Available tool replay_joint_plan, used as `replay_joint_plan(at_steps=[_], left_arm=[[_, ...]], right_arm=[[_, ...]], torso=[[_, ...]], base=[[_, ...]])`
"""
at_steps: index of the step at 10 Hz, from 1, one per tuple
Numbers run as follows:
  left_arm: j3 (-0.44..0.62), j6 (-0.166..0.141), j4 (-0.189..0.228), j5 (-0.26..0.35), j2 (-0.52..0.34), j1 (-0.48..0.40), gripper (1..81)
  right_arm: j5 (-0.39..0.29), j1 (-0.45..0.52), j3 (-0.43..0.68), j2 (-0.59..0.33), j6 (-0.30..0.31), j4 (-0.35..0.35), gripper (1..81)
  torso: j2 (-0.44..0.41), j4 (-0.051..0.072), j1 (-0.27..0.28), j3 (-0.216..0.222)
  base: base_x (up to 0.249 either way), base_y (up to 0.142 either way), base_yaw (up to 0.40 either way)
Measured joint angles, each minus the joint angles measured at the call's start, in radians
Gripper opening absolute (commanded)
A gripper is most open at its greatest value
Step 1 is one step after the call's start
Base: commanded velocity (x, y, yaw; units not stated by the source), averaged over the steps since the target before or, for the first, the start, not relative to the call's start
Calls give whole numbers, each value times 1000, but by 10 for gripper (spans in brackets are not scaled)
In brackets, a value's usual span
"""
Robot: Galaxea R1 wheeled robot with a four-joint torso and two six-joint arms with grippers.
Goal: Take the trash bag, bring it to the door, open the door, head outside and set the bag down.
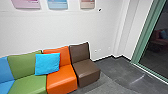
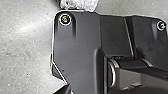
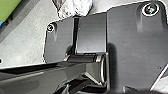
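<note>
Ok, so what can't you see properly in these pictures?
Pale crinkly thing, maybe the trash bag: cut off by both wrist views' edges.
Wall posters: tops cut off by the head view's edge.
Blue seat: cut off by the head view's left edge.
Dark glass: shapes in it too dim to name, head view.

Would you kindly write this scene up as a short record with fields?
Seating: blue padded seat, green padded seat, orange padded seat and brown padded seat, in a row
Cushion: square turquoise cushion leaning where green and orange meet
Wall: plain white wall
Glass: green-framed dark glass pane, past the brown seat
Bag: crumpled whitish bag, likely the trash, beside the robot's dark plate
</note>
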Motion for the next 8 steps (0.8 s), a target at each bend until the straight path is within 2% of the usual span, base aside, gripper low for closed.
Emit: replay_joint_plan(at_steps=[5, 8], left_arm=[[0, -1, 0, 8, 0, 3, 811], [20, -1, 0, 8, -9, 3, 811]], right_arm=[[-1, 0, 10, -6, 0, 1, 811], [-2, -2, 108, -60, 1, 1, 811]], torso=[[1, 0, 0, 0], [1, 0, 0, 0]], base=[[0, 0, 0], [0, 0, 0]])
